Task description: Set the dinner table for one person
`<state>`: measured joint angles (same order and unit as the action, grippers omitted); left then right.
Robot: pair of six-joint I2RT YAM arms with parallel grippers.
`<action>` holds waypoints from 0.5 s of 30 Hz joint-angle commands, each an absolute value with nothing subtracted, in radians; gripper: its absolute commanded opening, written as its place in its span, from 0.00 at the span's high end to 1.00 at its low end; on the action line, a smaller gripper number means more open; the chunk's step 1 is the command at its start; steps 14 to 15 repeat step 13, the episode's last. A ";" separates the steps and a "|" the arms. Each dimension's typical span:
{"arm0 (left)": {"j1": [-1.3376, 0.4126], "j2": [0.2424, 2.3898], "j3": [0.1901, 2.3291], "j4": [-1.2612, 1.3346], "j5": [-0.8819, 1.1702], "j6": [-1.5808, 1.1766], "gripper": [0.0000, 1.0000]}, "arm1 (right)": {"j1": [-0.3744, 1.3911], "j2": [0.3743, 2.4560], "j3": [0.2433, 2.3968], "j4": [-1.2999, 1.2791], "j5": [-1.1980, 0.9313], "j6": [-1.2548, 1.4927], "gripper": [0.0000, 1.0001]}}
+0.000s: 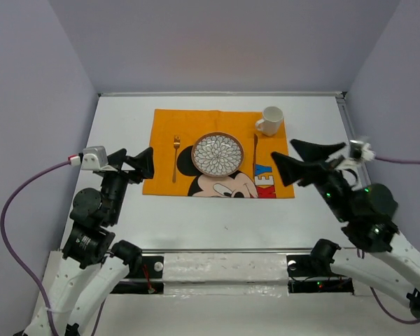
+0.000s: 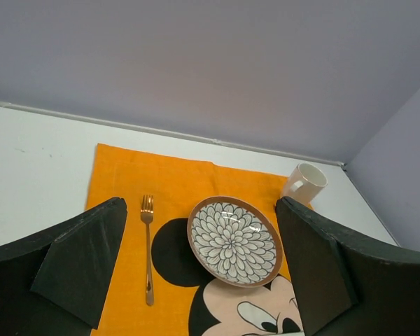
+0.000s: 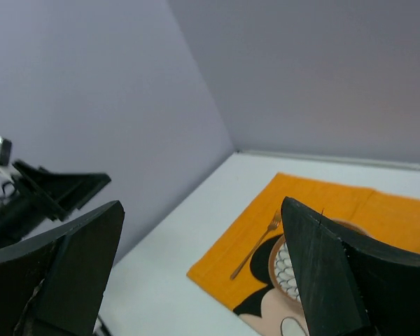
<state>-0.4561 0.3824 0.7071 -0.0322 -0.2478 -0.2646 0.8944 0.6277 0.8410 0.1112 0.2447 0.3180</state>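
The white dinner table [image 1: 217, 217] carries an orange Mickey Mouse cloth [image 1: 164, 140]. On the cloth lie a petal-patterned plate [image 1: 218, 154], a copper fork [image 1: 175, 157] to its left and a slim copper utensil [image 1: 255, 155] to its right. A white mug [image 1: 270, 120] stands at the cloth's far right corner. My left gripper [image 1: 145, 166] hovers open off the cloth's left edge. My right gripper [image 1: 282, 150] hovers open by the cloth's right edge. Through the left wrist view I see plate [image 2: 234, 241], fork [image 2: 148, 248] and mug [image 2: 305, 183] between the open fingers.
Grey walls close the table on the far, left and right sides. A thin raised edge [image 1: 217, 94] runs along the back. The right wrist view shows the fork [image 3: 255, 245], part of the plate [image 3: 281, 262] and the left arm [image 3: 49, 189] near the left wall.
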 commanded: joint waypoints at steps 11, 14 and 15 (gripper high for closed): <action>-0.448 0.450 0.722 0.112 -0.150 -0.316 0.01 | 0.902 0.218 0.687 -0.133 0.555 0.290 0.00; -0.449 0.446 0.732 0.103 -0.146 -0.310 0.01 | 0.902 0.210 0.727 -0.133 0.543 0.279 0.00; -0.449 0.446 0.732 0.103 -0.146 -0.310 0.01 | 0.902 0.210 0.727 -0.133 0.543 0.279 0.00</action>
